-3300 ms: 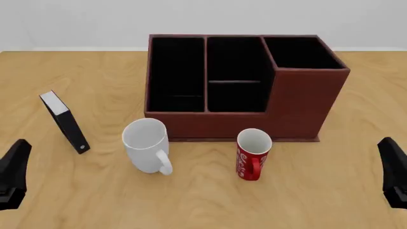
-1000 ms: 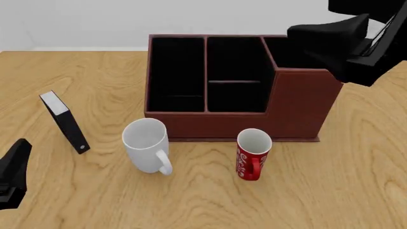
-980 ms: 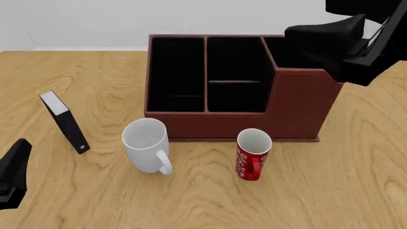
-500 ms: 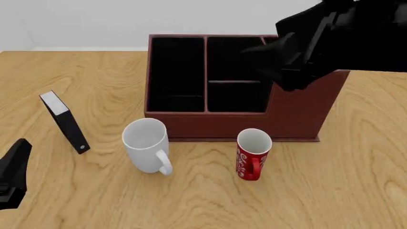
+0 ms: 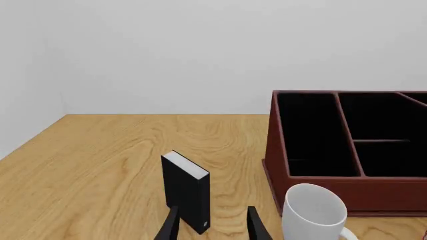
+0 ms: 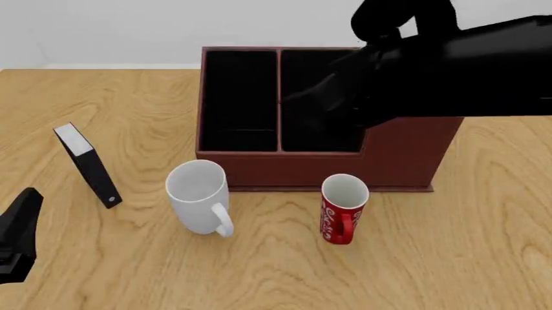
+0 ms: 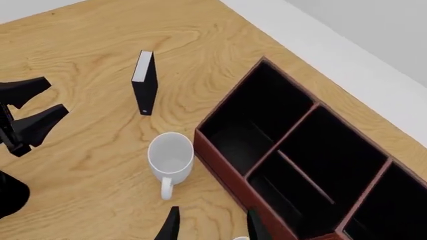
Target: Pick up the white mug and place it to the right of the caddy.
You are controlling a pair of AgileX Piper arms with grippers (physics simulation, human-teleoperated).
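Observation:
The white mug stands upright on the table in front of the caddy's left part, handle toward me. It also shows in the left wrist view and the right wrist view. The caddy is the big reddish-brown box behind it. My right arm hangs high over the caddy; its gripper is open and empty, above and apart from the mug. My left gripper is open and empty, low at the near left, well left of the mug.
A red mug with white lettering stands in front of the caddy, right of the white mug. A black-and-white book-like slab stands upright at the left, between my left gripper and the white mug. Bare wood lies right of the caddy.

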